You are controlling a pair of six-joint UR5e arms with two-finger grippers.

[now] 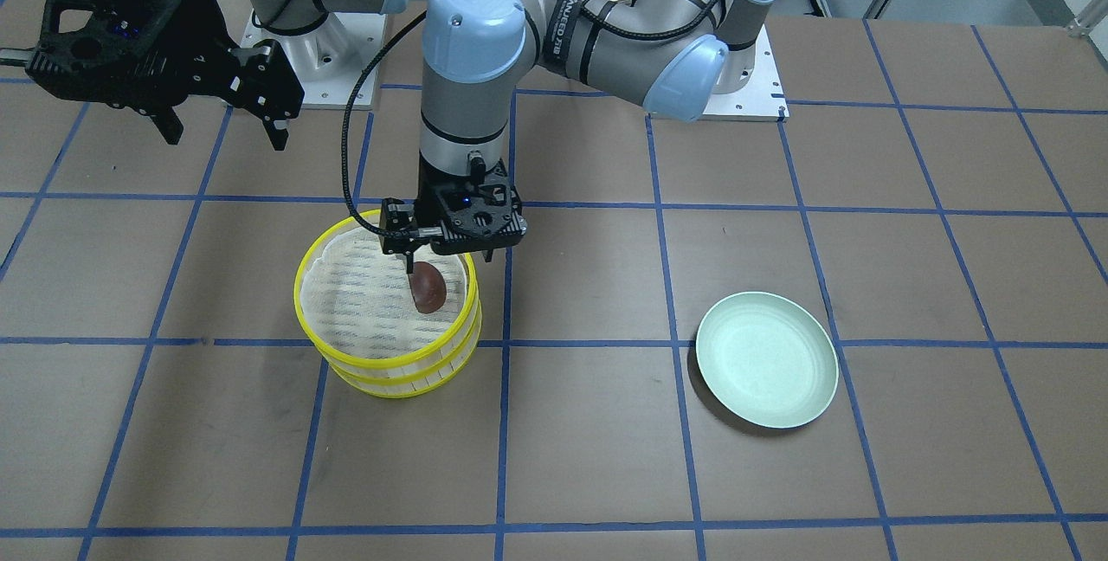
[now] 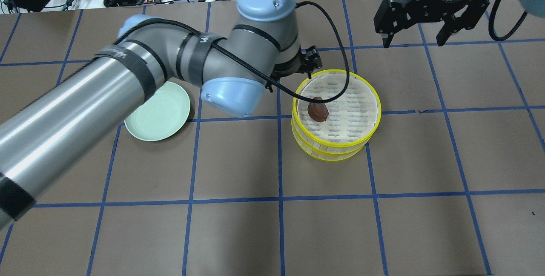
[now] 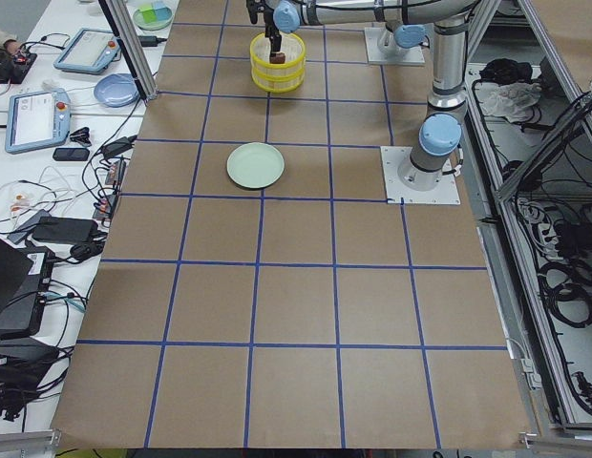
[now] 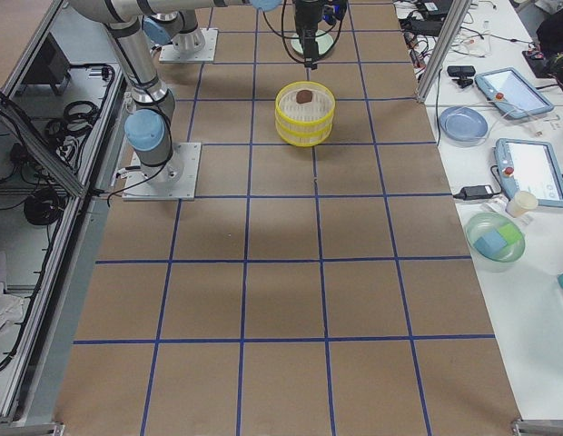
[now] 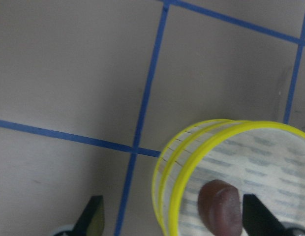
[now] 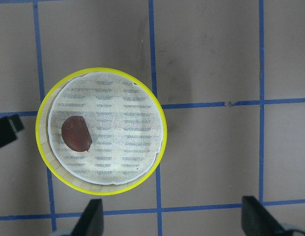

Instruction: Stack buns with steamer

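The two steamer trays are sitting stacked on the brown gridded tabletop [image 1: 606, 457], the top tray [image 1: 300, 280] squarely on the lower tray [image 1: 407, 386], yellow rims lining up. The reddish-brown bun [image 1: 428, 288] is lying on the striped floor of the top tray, close to the wall on the robot's left side.

The left gripper [image 1: 449, 260] is hanging right over that edge of the stack, pointing straight down. Its fingers [image 5: 93, 219] are spread wide and gripping nothing. In the left wrist view one finger is hanging outside the rim over the tabletop while the other is over the tray floor. The bun is lying between them, just beside the inner one. Whether that finger is brushing the bun, I cannot tell.

The right gripper [image 2: 413, 42] is hovering high, beyond the steamer's far side in the overhead view and well apart from it. Its fingers are also parted and holding nothing, and its wrist camera is looking straight down into the tray.

A pale green plate [image 1: 767, 360] is resting on the robot's left side of the tabletop, well apart from the stack.
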